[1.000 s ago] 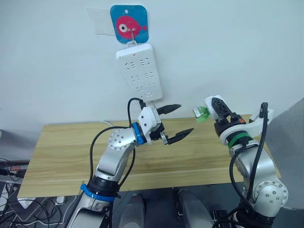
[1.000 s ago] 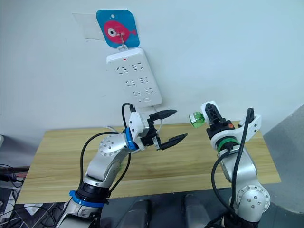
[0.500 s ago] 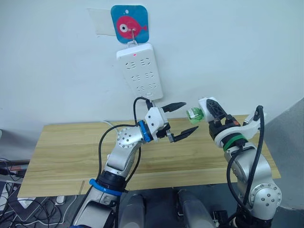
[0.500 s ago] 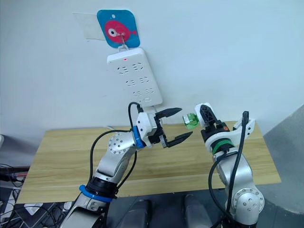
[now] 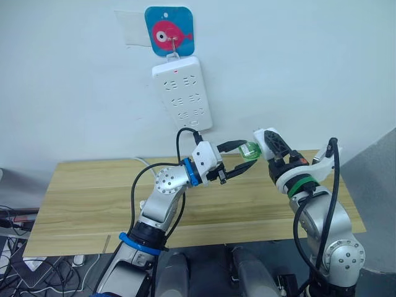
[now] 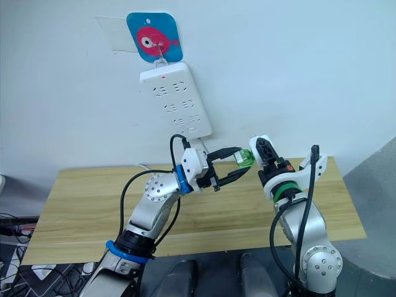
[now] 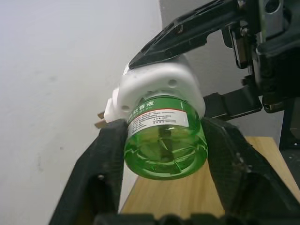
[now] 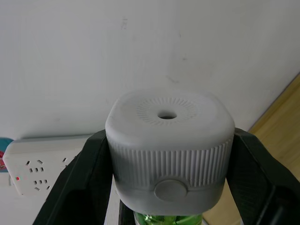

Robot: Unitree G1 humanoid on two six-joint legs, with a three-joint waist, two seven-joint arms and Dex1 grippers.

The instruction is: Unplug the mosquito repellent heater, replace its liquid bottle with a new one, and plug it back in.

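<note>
My right gripper (image 5: pixel 273 146) is shut on the mosquito repellent heater (image 5: pixel 262 138), a small white rounded unit held in the air above the table. The right wrist view looks onto the heater's (image 8: pixel 168 140) face with its round vent hole, a black finger (image 8: pixel 89 178) at each side. A green liquid bottle (image 5: pixel 250 150) sticks out of the heater toward my left arm. My left gripper (image 5: pixel 249 155) is round that bottle. In the left wrist view its fingers (image 7: pixel 101 164) lie against both sides of the bottle (image 7: pixel 166 140), with the white heater (image 7: pixel 159 84) and its prongs behind.
A long white power strip (image 5: pixel 182 93) hangs on the wall from a blue fish hook plate (image 5: pixel 168 31), above and left of the grippers. A wooden table (image 5: pixel 86 198) lies below both arms. A grey surface (image 5: pixel 378 179) stands at the far right.
The two grippers have come together. The right one brought the heater and bottle leftward, and the left one moved up to it and narrowed its fingers onto the green bottle.
</note>
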